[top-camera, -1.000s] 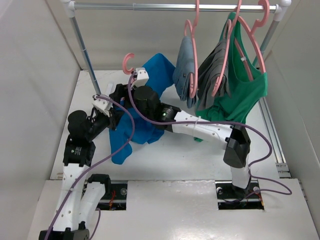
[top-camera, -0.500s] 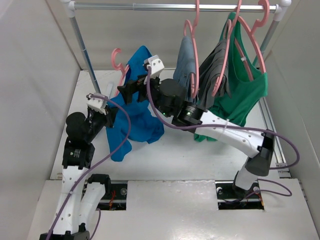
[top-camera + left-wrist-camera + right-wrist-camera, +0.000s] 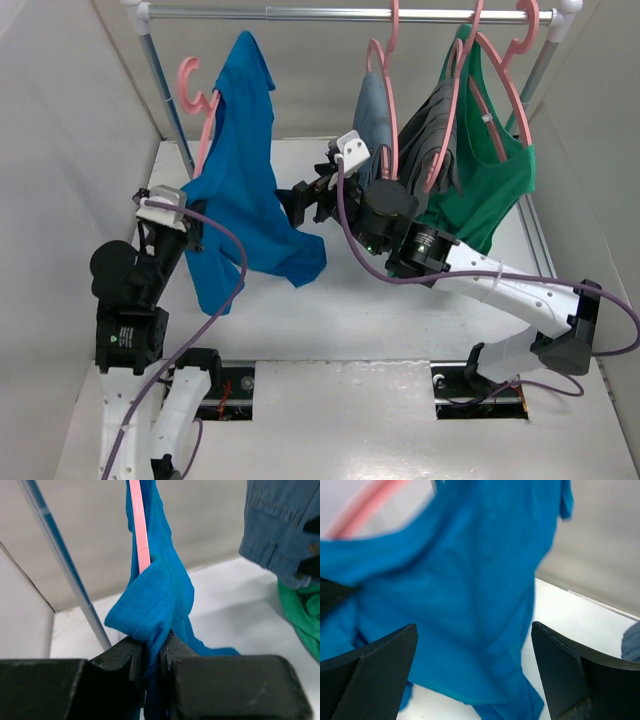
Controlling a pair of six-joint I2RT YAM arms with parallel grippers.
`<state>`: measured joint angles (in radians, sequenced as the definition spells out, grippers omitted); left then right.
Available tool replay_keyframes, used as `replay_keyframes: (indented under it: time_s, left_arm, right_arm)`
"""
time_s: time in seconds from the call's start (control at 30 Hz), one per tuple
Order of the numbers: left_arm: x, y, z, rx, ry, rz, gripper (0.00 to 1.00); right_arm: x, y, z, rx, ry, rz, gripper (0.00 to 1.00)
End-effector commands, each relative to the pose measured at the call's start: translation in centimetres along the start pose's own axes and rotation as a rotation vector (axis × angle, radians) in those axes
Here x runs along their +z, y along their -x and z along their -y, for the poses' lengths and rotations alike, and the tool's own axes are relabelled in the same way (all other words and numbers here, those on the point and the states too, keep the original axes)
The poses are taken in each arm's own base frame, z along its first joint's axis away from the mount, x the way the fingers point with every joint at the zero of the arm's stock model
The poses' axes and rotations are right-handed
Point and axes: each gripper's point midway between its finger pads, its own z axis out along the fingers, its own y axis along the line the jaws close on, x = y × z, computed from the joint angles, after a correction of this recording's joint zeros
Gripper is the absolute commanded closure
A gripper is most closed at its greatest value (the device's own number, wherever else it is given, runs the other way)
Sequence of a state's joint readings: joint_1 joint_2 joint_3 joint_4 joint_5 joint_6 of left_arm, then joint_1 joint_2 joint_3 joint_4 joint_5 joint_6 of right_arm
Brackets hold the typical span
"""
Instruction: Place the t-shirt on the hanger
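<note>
The blue t-shirt (image 3: 240, 170) hangs draped over the pink hanger (image 3: 205, 135), lifted above the table at the left below the rail. The hanger's hook is free in the air beside the rail's left post. My left gripper (image 3: 192, 232) is shut on a fold of the t-shirt (image 3: 160, 595) at its lower left edge. The hanger's arm (image 3: 140, 530) runs up out of that fold; whether the jaws also hold it is hidden. My right gripper (image 3: 300, 200) is open and empty, just right of the shirt. In the right wrist view its fingers stand wide apart (image 3: 474, 627), facing the t-shirt (image 3: 470, 580) and the blurred hanger (image 3: 365, 510).
A silver rail (image 3: 350, 13) on two posts crosses the back; its left post (image 3: 165, 80) stands close to the hook. Grey garments (image 3: 375, 130) and a green tank top (image 3: 490, 190) hang on other pink hangers at the right. White walls close both sides.
The t-shirt and hanger have risen from the table up and to the left. My left arm rose with them. My right gripper came off the hanger and drew back to the right, open.
</note>
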<state>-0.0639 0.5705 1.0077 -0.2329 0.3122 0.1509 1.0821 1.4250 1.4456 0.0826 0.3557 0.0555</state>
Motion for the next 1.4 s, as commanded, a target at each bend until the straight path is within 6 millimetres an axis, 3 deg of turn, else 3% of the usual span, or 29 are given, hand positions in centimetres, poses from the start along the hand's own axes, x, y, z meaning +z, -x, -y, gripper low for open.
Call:
replay_keyframes:
  time_s: [0.0, 0.13, 0.33, 0.47, 0.53, 0.63, 0.8, 0.97, 1.0, 1.03, 1.13, 1.17, 1.23, 1.27, 1.33, 1.37]
  left_arm:
    - [-1.5, 7.5, -1.0, 0.078, 0.059, 0.21, 1.0]
    - [-0.1, 10.0, -1.9, 0.067, 0.079, 0.247, 1.0]
    - [4.0, 12.4, -3.5, -0.004, 0.104, 0.259, 1.0]
    - [6.1, 11.9, -5.1, 0.002, 0.16, 0.222, 1.0]
    - [7.3, 11.3, -5.4, 0.007, 0.159, 0.197, 1.0]
    - [8.6, 10.7, -5.8, 0.012, 0.159, 0.177, 1.0]
    - [9.2, 11.0, -6.0, 0.025, 0.161, 0.188, 1.0]
    - [9.9, 7.8, -5.5, 0.013, 0.126, 0.069, 1.0]
    - [9.6, 7.3, -5.1, 0.011, 0.11, 0.06, 0.75]
    - [9.3, 7.3, -5.1, 0.022, 0.11, 0.061, 0.63]
    - [8.2, 7.8, -4.4, 0.039, 0.088, 0.078, 0.54]
    - [8.1, 7.6, -4.4, 0.037, 0.087, 0.07, 0.44]
    - [7.1, 9.3, -4.3, 0.055, 0.091, 0.106, 0.26]
    - [6.9, 9.7, -4.3, 0.057, 0.092, 0.115, 0.26]
    - [5.9, 10.8, -4.1, 0.074, 0.095, 0.14, 0.03]
    - [5.6, 11.1, -4.1, 0.085, 0.097, 0.148, 0.0]
  right_arm:
    - [-0.9, 2.1, 0.5, 0.006, -0.017, 0.059, 0.0]
    - [-0.9, 2.1, 0.6, -0.004, -0.017, 0.059, 0.0]
    - [-1.1, 3.0, 0.5, -0.015, -0.007, 0.077, 0.0]
    - [-1.7, 2.5, 1.1, -0.018, -0.026, 0.07, 0.0]
    - [-2.5, 3.3, 1.5, -0.02, -0.035, 0.087, 0.0]
    - [-2.8, 2.7, 1.8, -0.024, -0.046, 0.076, 0.0]
    - [-3.3, 2.6, 2.1, -0.034, -0.046, 0.074, 0.0]
    - [-3.7, 2.5, 2.3, -0.034, -0.046, 0.074, 0.0]
    - [-3.7, 1.8, 2.3, -0.041, -0.047, 0.056, 0.0]
    - [-3.7, 1.8, 2.4, -0.05, -0.048, 0.056, 0.0]
    - [-4.4, 1.9, 2.6, -0.065, -0.048, 0.045, 0.0]
    - [-4.4, 1.7, 2.7, -0.069, -0.049, 0.036, 0.0]
    - [-4.7, 1.4, 2.6, -0.088, -0.034, 0.015, 0.0]
    - [-4.8, 1.1, 2.5, -0.104, -0.024, 0.006, 0.0]
    - [-4.9, -0.1, 2.5, -0.128, -0.014, -0.034, 0.0]
    - [-5.0, -0.8, 2.3, -0.135, 0.003, -0.054, 0.0]
